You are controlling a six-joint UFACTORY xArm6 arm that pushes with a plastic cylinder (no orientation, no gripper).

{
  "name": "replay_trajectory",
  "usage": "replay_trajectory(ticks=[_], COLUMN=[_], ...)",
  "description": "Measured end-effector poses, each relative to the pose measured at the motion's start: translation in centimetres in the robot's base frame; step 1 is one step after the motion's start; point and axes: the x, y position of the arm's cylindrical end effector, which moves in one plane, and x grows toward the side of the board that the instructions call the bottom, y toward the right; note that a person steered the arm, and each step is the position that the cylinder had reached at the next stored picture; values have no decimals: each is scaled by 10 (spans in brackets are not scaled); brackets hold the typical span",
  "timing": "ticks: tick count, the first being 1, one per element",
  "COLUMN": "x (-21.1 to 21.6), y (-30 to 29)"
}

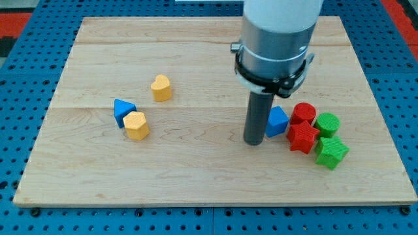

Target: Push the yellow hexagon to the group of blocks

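Note:
The yellow hexagon (136,125) lies left of the board's middle, touching a blue triangle (123,110) above and to its left. A yellow heart-shaped block (161,87) lies a little above and right of them. The group sits at the view's right: a blue block (277,121), a red cylinder (303,113), a red star (303,137), a green cylinder (327,124) and a green star (332,152). My tip (253,141) rests on the board just left of the blue block of the group, far right of the yellow hexagon.
The wooden board (196,183) lies on a blue perforated surface (19,130). The arm's wide grey body (274,39) hangs over the board's upper right part and hides some of it.

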Motion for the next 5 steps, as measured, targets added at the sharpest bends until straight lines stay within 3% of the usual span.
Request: replay_trajectory(ticks=[1, 2, 3, 4, 5], x=[41, 30, -22, -45, -27], y=[-50, -160, -236, -208, -117])
